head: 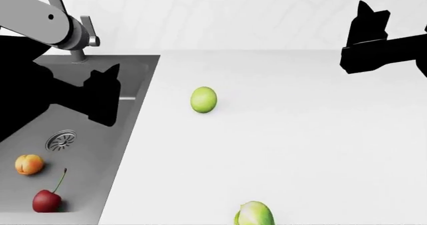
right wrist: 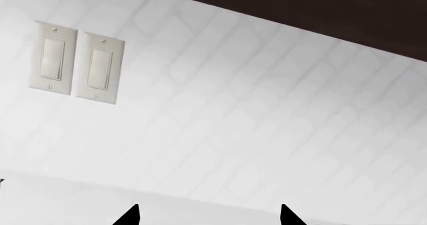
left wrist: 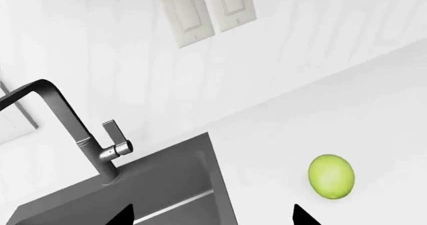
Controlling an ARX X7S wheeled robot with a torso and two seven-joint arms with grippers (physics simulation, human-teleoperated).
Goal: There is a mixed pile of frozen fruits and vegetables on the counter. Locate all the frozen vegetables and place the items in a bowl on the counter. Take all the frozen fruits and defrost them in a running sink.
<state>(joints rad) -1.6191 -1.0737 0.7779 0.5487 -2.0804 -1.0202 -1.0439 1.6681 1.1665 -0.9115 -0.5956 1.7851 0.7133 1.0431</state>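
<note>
Apricot (head: 29,164) & cherry (head: 47,200) lie in the sink (head: 100,150) near the drain (head: 61,140); smooth green ball (head: 203,99) and leafy sprout (head: 254,214) sit well apart on the tabletop (head: 320,150), bowl not in view. Left gripper (head: 107,92) hangs over the sink and right gripper (head: 365,22) is up by the wall, both w/ tips spread, holding nothing. Risk: the green ball is round, so an off-centre pinch would prob. roll it toward the sink edge; no water visibly running at the faucet (left wrist: 73,130), so defrosting may be incomplete.
</note>
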